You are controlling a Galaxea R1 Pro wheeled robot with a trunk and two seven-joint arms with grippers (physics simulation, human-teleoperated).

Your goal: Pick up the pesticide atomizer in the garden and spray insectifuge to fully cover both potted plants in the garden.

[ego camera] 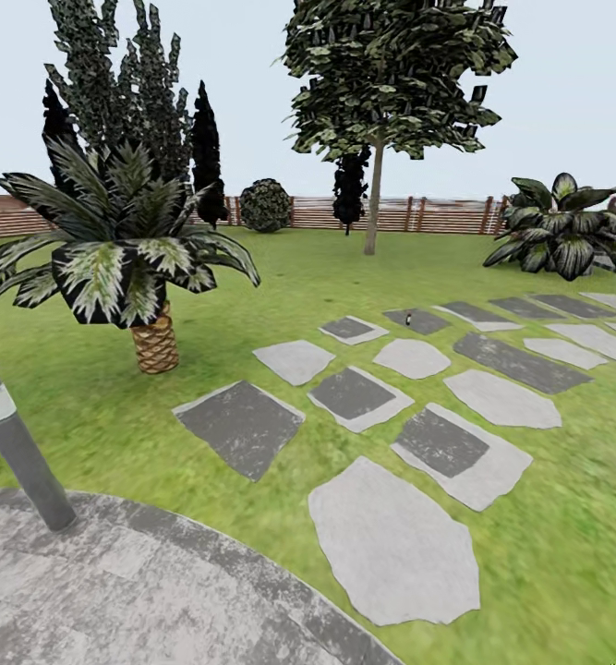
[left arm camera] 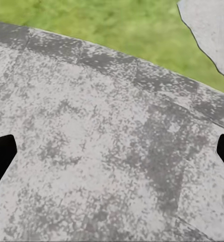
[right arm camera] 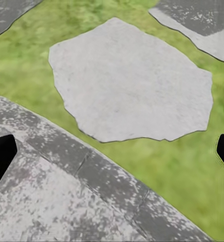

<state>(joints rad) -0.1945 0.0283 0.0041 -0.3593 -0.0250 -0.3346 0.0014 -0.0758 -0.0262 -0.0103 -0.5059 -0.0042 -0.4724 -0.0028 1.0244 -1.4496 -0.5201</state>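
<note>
— Jaws, both arms? 
— Spread wide on both, nothing between them. Left gripper (left arm camera: 112, 156): dark fingertips (left arm camera: 1, 156) at opposite margins of its wrist view, mottled grey patio (left arm camera: 91, 151) beneath, a strip of lawn (left arm camera: 117, 25) past the patio's curved edge. Right gripper (right arm camera: 112, 154): same wide stance, over the patio rim, with a pale stepping stone (right arm camera: 132, 80) lying in the grass just beyond.

— Atomizer? 
— Head view: a tiny dark upright shape, pale at the top, standing on a far dark stepping stone (ego camera: 418, 320) along the path. Probably the pesticide atomizer (ego camera: 406, 320), though too small to be sure. It is well apart from the patio.

— Other landmarks? 
— Grey bollard lamp (ego camera: 21, 453) on the patio's near-left edge. Short palm (ego camera: 123, 249) with a scaly trunk on the lawn left of the stones. Tall tree (ego camera: 381, 83) further back, round dark bush (ego camera: 265, 205) against the slatted fence (ego camera: 437, 214), broad-leaved shrub (ego camera: 561, 231) at far right.
</note>
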